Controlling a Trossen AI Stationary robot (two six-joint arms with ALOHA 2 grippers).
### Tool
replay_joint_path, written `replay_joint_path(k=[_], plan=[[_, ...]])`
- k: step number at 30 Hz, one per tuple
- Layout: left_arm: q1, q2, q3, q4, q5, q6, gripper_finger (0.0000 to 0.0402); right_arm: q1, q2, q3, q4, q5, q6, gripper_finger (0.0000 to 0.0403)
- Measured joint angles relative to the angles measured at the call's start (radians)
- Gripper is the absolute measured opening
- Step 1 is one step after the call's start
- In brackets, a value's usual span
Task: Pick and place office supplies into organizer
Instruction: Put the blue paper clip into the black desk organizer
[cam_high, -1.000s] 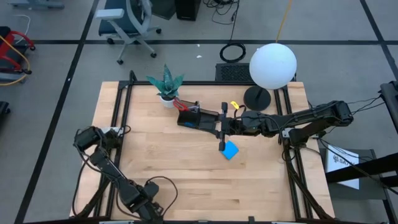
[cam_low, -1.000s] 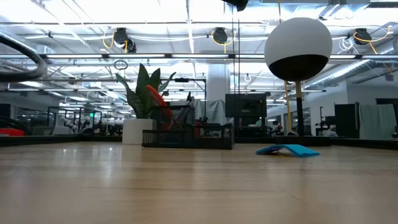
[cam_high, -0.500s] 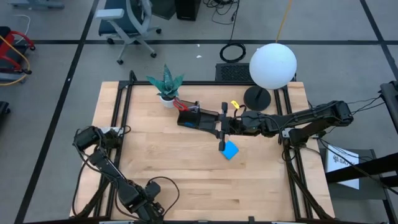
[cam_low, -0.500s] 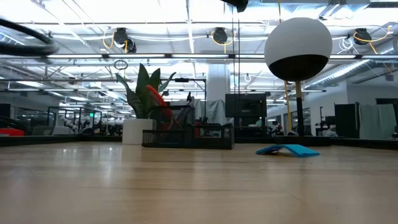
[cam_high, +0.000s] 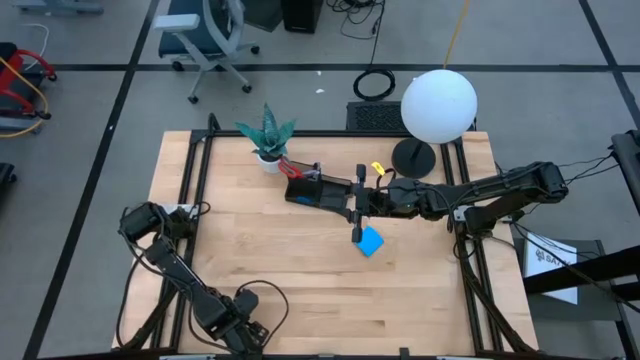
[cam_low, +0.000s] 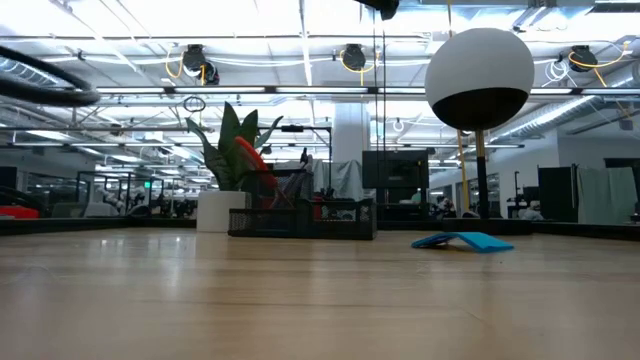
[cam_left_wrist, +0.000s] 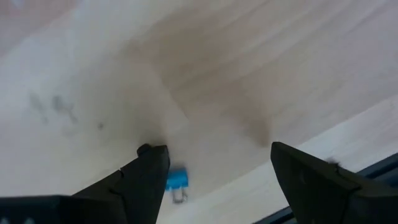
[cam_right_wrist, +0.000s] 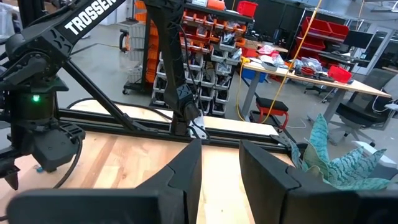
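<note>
A tiny blue clip lies on the wood near the table's near edge. My left gripper points down over it, open; the clip lies just inside one finger, untouched. In the high view this gripper is at the near left. The black organizer stands at the far middle, with red-handled scissors sticking out of its taller end. The blue notepad stands bent like a low tent on the table. My right gripper hovers level above the organizer's right end, narrowly open with nothing between its fingers.
A potted plant stands just beyond the organizer's left end. A lamp with a white globe and a round black base stands at the far right. Bare wood lies between the notepad and the near edge.
My left gripper has turned a little about its wrist without leaving its place, and its cable has swung across the low view's upper left. The right arm, the organizer and the notepad have kept still.
</note>
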Motion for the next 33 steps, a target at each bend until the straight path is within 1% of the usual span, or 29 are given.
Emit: replay_joint_path(k=[3,10,20,29,33], plan=[[-0.003,0.000,0.000,-0.006,0.024,-0.030,0.0292,0.000,0.000,0.000,0.000,0.000,0.012,0.0100],[-0.024,0.000,0.000,-0.048,0.032,-0.110,0.0292,0.000,0.000,0.000,0.000,0.000,0.017,0.0100],[-0.084,0.000,0.000,-0.024,0.008,-0.244,0.0292,0.000,0.000,0.000,0.000,0.000,0.018,0.0100],[-0.084,-0.001,0.000,-0.027,0.006,-0.261,0.0292,0.000,0.000,0.000,0.000,0.000,0.018,0.0100],[-0.071,0.000,0.000,-0.027,0.013,-0.244,0.0292,0.000,0.000,0.000,0.000,0.000,0.018,0.0100]])
